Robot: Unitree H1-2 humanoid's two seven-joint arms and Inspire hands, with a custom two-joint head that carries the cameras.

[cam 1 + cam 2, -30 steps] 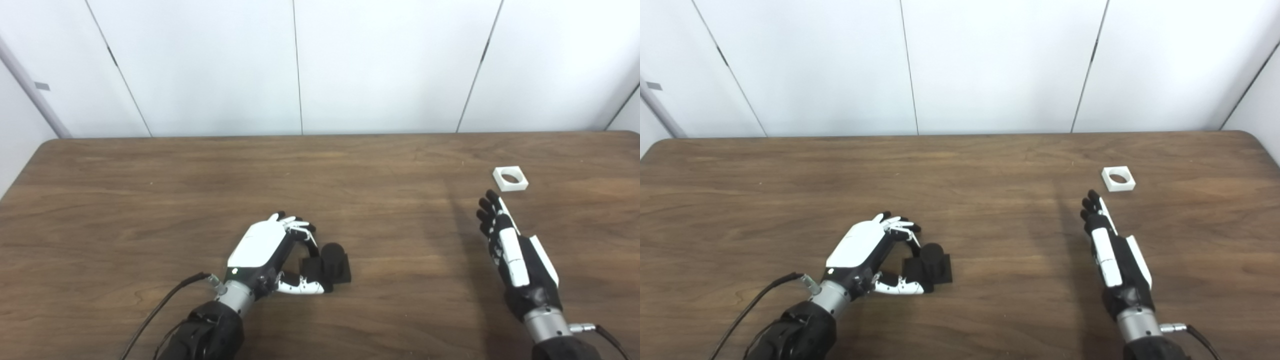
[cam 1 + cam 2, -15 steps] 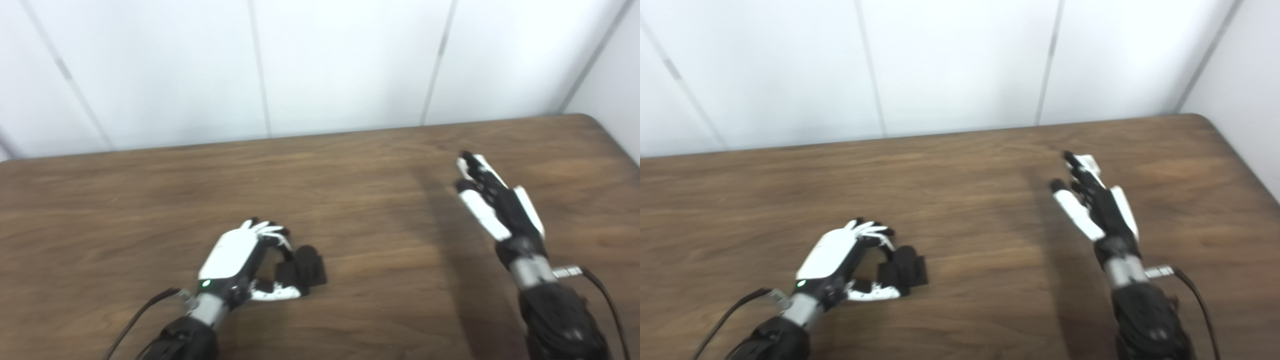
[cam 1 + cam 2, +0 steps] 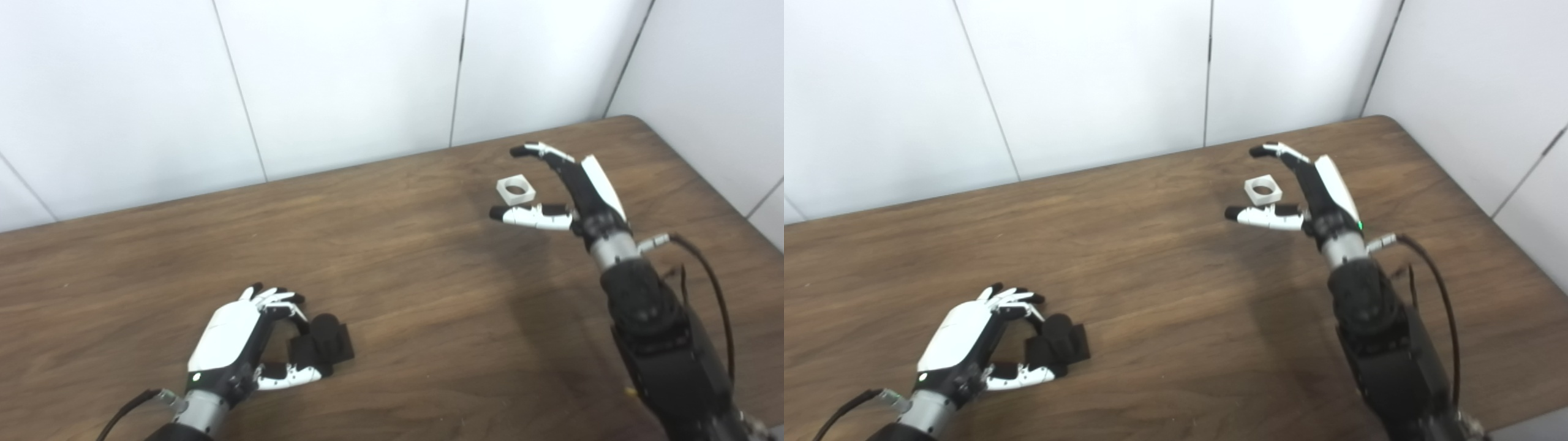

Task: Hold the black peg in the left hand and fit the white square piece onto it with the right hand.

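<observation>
Left hand (image 3: 236, 343) loosely curled beside black peg (image 3: 323, 348), fingers apart; contact unclear. Peg on table (image 3: 392, 288), cylinder upright. Right hand (image 3: 566, 187) spread, thumb and fingers bracketing white square piece (image 3: 516, 188), which lies flat, hole facing up; no grip.

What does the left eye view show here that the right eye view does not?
Only the left eye view: more table left of the left hand.
Only the right eye view: more wall and table edge on the right.
Both: the left hand cupped around the black peg on the table, the right hand open with fingers and thumb either side of the white square piece, which lies flat, not gripped.
</observation>
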